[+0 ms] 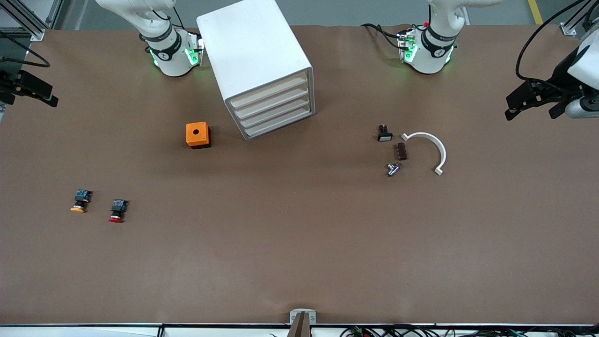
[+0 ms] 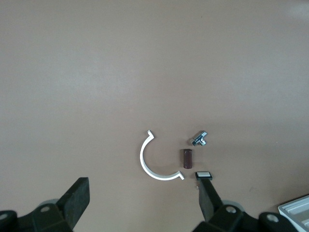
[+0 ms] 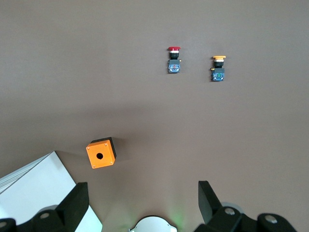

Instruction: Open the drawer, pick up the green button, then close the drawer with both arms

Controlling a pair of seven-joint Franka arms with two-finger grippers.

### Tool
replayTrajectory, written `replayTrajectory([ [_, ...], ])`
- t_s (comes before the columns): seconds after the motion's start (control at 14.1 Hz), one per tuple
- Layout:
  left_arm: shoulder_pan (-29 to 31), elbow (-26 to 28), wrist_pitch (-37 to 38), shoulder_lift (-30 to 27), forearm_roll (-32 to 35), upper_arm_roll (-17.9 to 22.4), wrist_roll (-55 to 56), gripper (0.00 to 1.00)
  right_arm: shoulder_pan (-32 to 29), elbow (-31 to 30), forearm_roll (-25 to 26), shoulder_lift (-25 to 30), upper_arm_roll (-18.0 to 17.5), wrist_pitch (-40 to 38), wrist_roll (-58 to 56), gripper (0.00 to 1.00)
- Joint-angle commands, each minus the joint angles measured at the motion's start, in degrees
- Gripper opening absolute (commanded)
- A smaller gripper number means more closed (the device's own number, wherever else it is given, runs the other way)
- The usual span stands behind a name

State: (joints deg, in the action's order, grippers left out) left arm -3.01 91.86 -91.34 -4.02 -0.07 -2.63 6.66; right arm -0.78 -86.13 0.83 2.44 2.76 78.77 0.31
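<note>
The white cabinet stands between the two arm bases, and all four cream-fronted drawers are shut. The lowest drawer is flush with the others. The green-capped button is hidden. My left gripper hangs open and empty high over the left arm's end of the table; in the left wrist view its fingers stand wide apart. My right gripper hangs open and empty high over the right arm's end; it also shows in the right wrist view. A corner of the cabinet shows in each wrist view.
An orange box sits beside the cabinet. An orange-capped button and a red-capped button lie toward the right arm's end. A white C-shaped clamp, a brown block, a metal fitting and a black switch lie toward the left arm's end.
</note>
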Motion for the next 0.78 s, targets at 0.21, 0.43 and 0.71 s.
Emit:
replayTrajectory([
  [0.21,0.02,-1.15,0.02,0.68,0.16,-1.32,0.28,1.00,-0.54,1.40,0.13,0.11,-0.12,-1.60,-0.23,1.00],
  [0.43,0.38,-1.07,0.20,0.86,0.07,-1.85,0.20,1.00,-0.54,1.75,0.13,0.11,-0.12,-1.95,-0.23,1.00],
  [0.71,-0.06,-0.36,1.25,5.06,-0.89,-2.20,-1.21,1.00,-0.45,1.84,0.13,0.11,-0.21,-2.21,-0.23,1.00],
])
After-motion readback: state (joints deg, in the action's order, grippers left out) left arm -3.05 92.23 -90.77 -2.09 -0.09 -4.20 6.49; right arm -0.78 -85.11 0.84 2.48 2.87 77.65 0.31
